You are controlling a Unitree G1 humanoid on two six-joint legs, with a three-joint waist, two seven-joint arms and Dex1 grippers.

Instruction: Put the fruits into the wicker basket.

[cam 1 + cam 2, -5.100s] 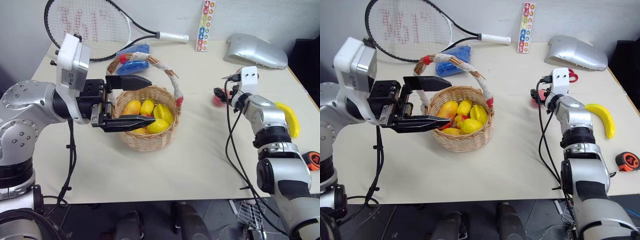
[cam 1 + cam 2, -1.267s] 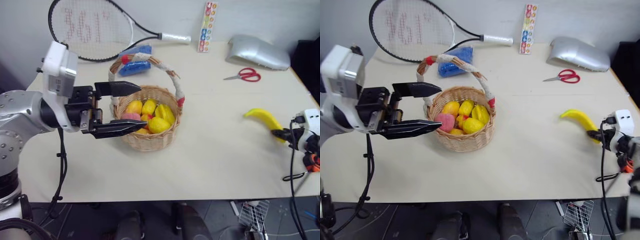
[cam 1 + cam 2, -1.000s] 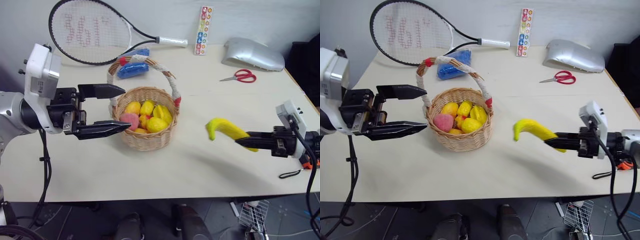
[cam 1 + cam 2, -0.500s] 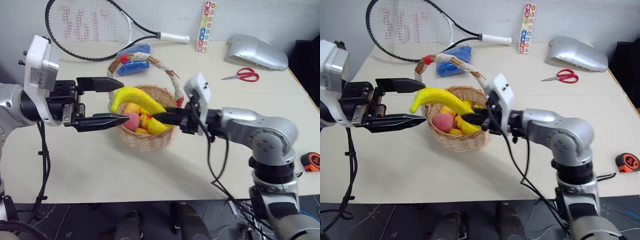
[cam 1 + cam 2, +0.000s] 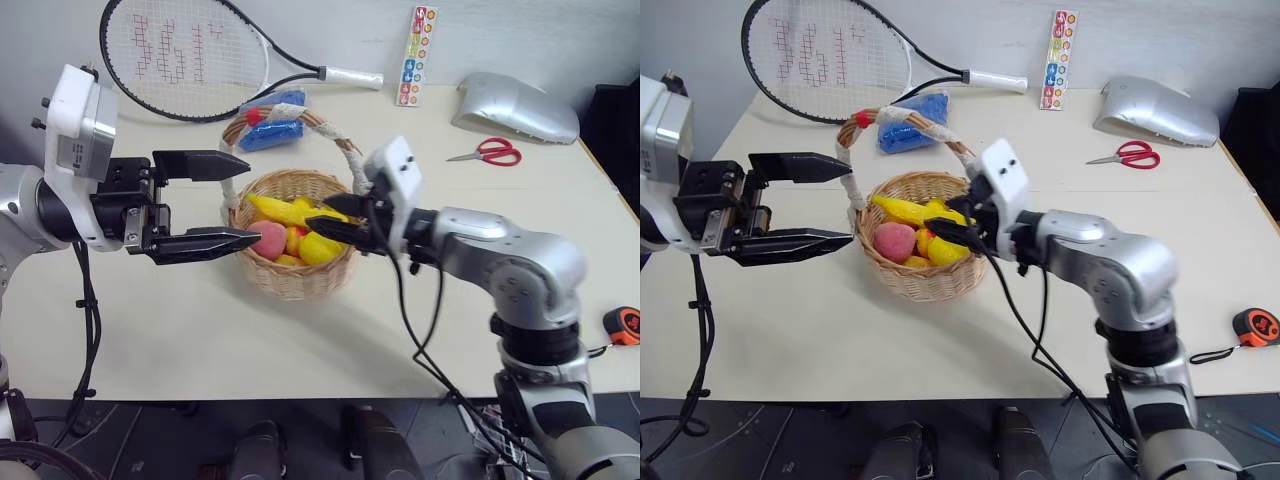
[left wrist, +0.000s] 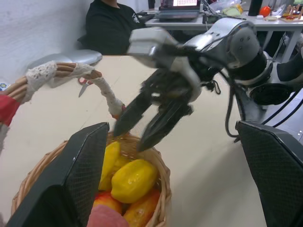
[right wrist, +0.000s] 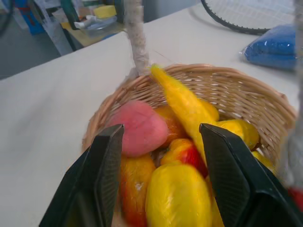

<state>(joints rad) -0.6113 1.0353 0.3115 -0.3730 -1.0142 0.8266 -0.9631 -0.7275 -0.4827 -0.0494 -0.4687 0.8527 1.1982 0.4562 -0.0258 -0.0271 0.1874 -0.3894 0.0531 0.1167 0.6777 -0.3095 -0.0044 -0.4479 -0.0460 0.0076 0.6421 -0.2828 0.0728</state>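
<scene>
Banana lies in the wicker basket, both sets of fingers spread

The round tan woven wicker basket point(image 5: 298, 262) with its tall arched handle wrapped in white, red at the ends, stands on the cream tabletop point(image 5: 300, 345) left of centre. Inside it lie the small toy fruits: the curved yellow banana point(image 5: 275, 210) across the top of the pile, toward the 10 o'clock part of the rim; a round pink-red peach point(image 5: 268, 239) at the 8 o'clock part; a smooth yellow fruit point(image 7: 177, 198); and an orange-red one point(image 7: 182, 151) between them.

The right gripper point(image 5: 335, 219) reaches in from 3 o'clock and hangs over the basket's rim on that side. Its black fingers point(image 6: 163, 124) are spread and hold nothing; in the right wrist view the banana lies free between and beyond them.

The left gripper point(image 5: 218, 202) hangs at the basket's 9 o'clock side, pointing level toward it. Its two fingers are spread wide apart, one above the other, empty, with the handle's left end just past the upper finger.

Farther back on the tabletop, at 11 o'clock from the basket, a blue mesh pouch point(image 5: 908, 108) lies beside a black-framed tennis racket point(image 5: 180, 55). At 2 o'clock lie red-handled scissors point(image 5: 485, 152), a silver curved shell point(image 5: 513, 104) and a colourful sticker strip point(image 5: 413, 40). A round black-and-orange tape measure point(image 5: 622, 324) sits at the right edge
</scene>
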